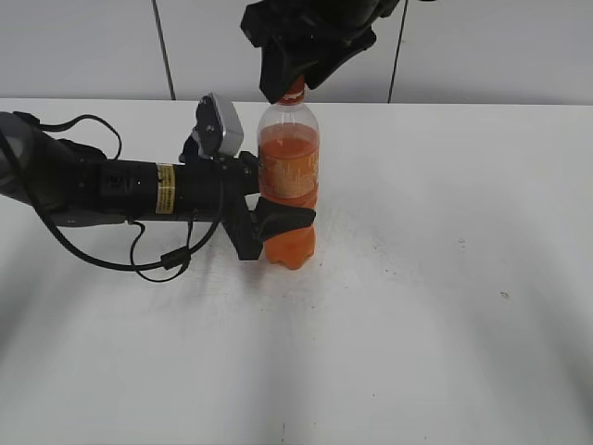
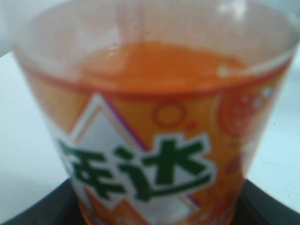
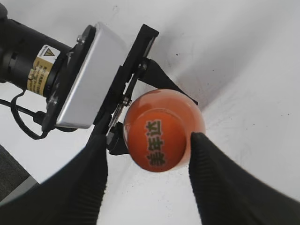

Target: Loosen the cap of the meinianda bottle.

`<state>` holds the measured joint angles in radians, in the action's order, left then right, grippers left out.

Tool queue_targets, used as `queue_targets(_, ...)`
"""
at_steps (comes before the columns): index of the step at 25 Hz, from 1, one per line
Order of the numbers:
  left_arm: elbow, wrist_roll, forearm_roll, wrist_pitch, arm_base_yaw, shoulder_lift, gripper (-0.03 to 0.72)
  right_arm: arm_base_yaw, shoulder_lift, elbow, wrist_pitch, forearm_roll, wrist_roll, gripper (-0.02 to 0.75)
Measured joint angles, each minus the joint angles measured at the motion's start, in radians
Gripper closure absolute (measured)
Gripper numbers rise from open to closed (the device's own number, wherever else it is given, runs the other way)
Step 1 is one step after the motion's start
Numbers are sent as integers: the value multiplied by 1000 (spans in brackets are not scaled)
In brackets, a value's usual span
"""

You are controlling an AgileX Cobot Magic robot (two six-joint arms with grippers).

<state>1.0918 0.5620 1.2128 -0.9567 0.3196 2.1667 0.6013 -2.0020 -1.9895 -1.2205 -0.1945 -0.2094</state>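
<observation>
The meinianda bottle point(image 1: 289, 176) stands upright on the white table, holding orange liquid, with an orange-yellow label round its middle. My left gripper point(image 1: 274, 227) comes in from the left and is shut on the bottle's lower body. The label point(image 2: 154, 140) fills the left wrist view, with dark fingers at the lower corners. The orange cap point(image 1: 295, 91) is on the bottle. My right gripper point(image 1: 289, 85) hangs over it from above. In the right wrist view the cap point(image 3: 159, 136) sits between the open fingers of my right gripper point(image 3: 147, 140), close to the right finger, with a gap on the left.
The white table point(image 1: 445, 306) spreads out round the bottle. The left arm with its cable point(image 1: 102, 190) lies across the table's left side. A grey panelled wall point(image 1: 500, 46) stands behind.
</observation>
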Motion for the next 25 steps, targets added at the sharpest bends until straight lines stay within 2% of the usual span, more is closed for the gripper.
queue_targets(5,0,0,1,0,0,0,270,0,0,0,0,13,-1,461)
queue_targets(9,0,0,1,0,0,0,270,0,0,0,0,22,-10,467)
queue_targets(12,0,0,1,0,0,0,270,0,0,0,1,22,-110,467)
queue_targets(25,0,0,0,1,0,0,270,0,0,0,10,31,-1177,467)
